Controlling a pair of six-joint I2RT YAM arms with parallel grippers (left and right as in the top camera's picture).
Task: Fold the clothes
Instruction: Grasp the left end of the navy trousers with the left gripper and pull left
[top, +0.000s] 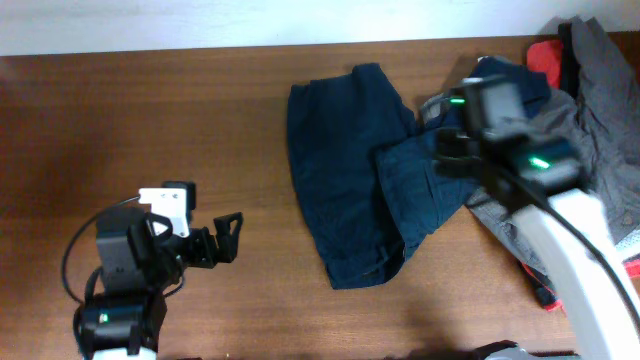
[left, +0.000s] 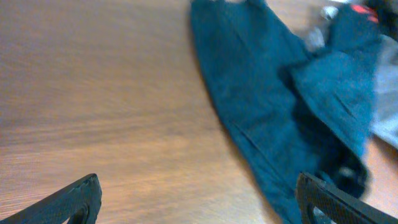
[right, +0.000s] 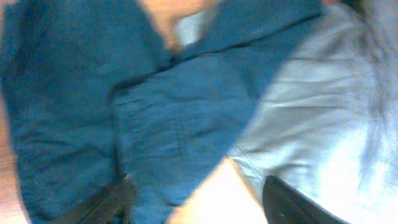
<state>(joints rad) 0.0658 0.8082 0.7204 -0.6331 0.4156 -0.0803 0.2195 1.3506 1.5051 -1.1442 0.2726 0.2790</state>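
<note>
Dark navy cloth shorts (top: 345, 180) lie on the wooden desk (top: 150, 110) under the right claw (top: 447, 155); grey cloth garments (top: 600, 100) just right of it.

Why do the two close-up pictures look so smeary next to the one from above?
Overhead view: fairly sharp, only the right gripper over the navy shorts slightly smeared. Left wrist view: soft, the table looks streaked. Right wrist view: blurriest, seams smudged, probably camera motion.

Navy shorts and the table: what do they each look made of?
Navy shorts: probably woven cotton-like cloth, matte, judging by stitched seams and soft creases. Table: wood or wood-look laminate, brown grain streaks with a slight sheen; which one is unclear.
</note>
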